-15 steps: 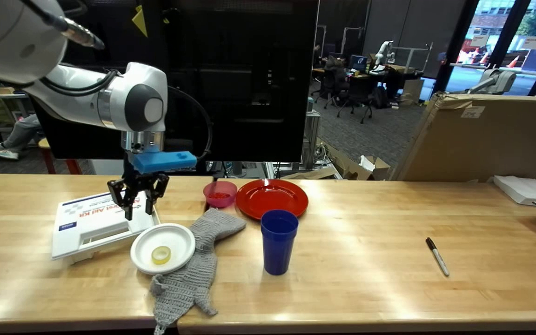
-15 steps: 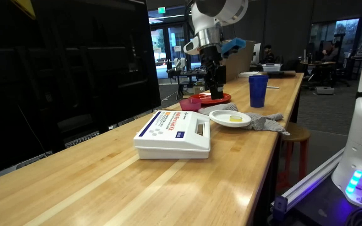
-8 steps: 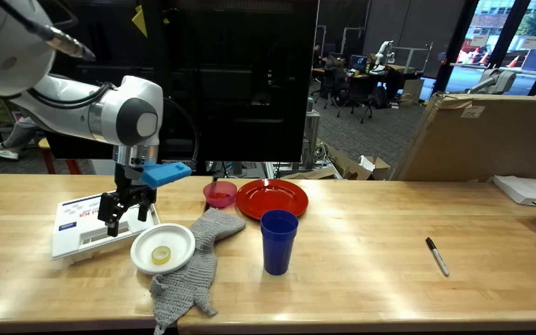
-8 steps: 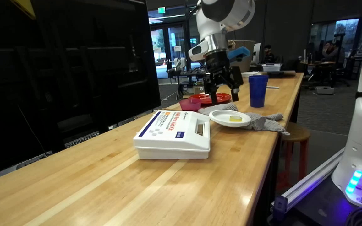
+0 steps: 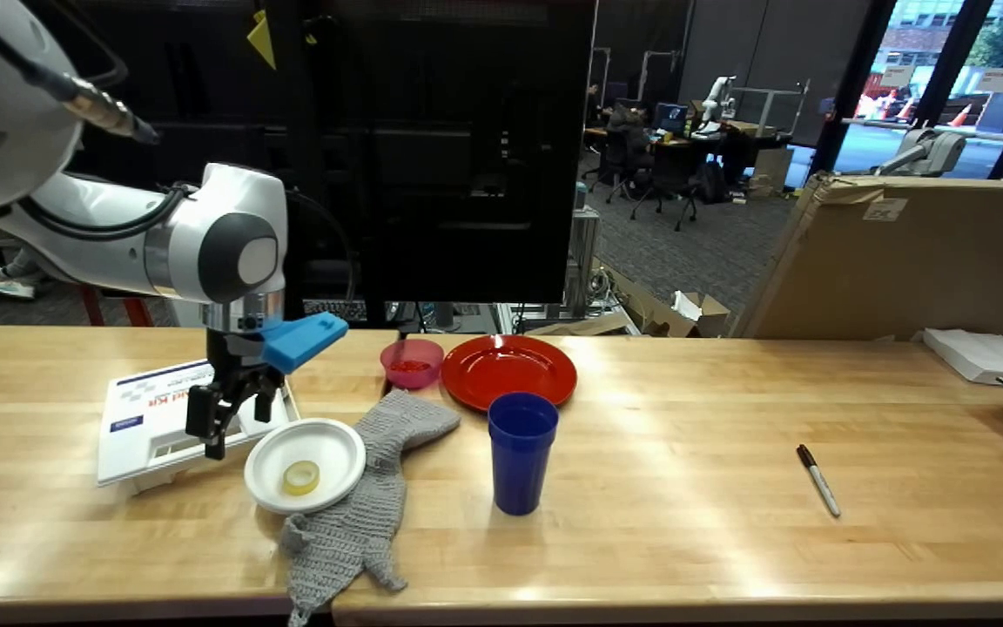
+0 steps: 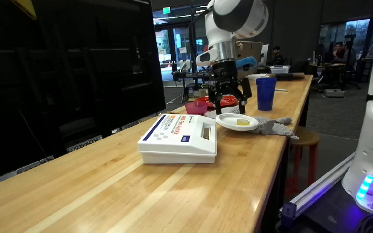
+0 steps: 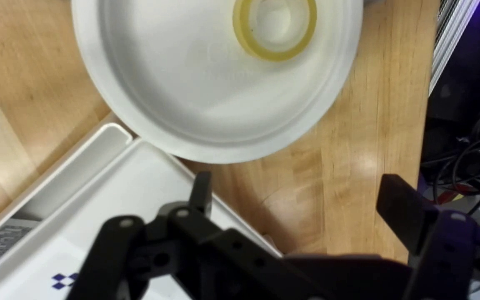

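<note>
"Kit [image 6: 177, 138]?"
"Stiff plastic, I'd judge; grip the handle [image 6: 213, 131]. Just beside it, the white plate [image 7: 206, 100]: likely light, bendy; hold the rim."
"Your gripper [image 6: 230, 111]?"
"I have it spread wide, empty, near both."
"Yellow tape roll [image 6: 243, 122]?"
"On the plate; probably firm, best pinched across its outside."

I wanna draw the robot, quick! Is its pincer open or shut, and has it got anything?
Pincer: open wide, holding nothing.

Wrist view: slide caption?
Open black gripper near a round white plate bearing a translucent yellow ring; white plastic case at lower left.
</note>
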